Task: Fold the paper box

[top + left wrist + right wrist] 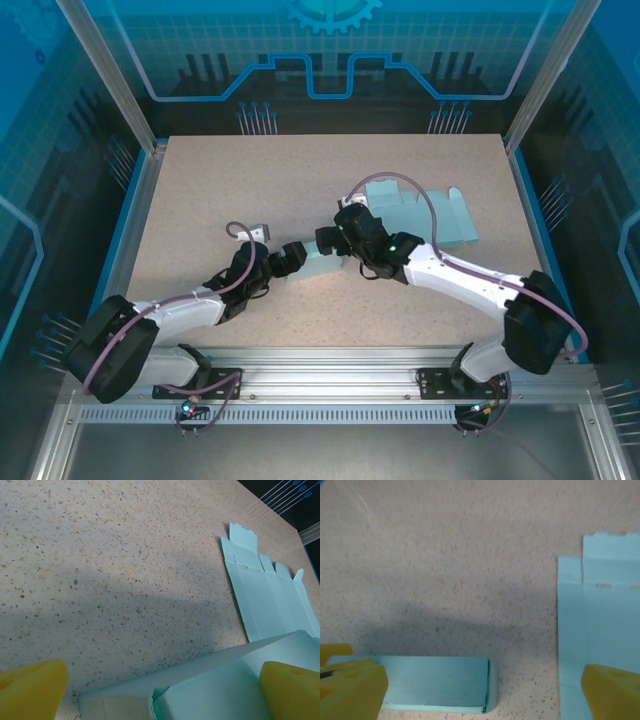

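Observation:
The folded pale-blue paper box (322, 264) lies on the speckled table between my two grippers. My left gripper (293, 257) is at the box's left end and stands open. In the left wrist view its yellow fingertips (31, 690) sit wide apart, with the box (210, 685) lying between them and a tucked end flap showing. My right gripper (328, 240) moves well above the box's right end, also open. In the right wrist view the closed box (435, 682) lies below its left yellow finger (350, 687), apart from the pads.
A flat, unfolded pale-blue box blank (425, 215) lies on the table behind and right of the grippers; it is seen also as the blank (270, 600) and the blank (600, 630). Aluminium frame rails and blue walls bound the table (200, 200).

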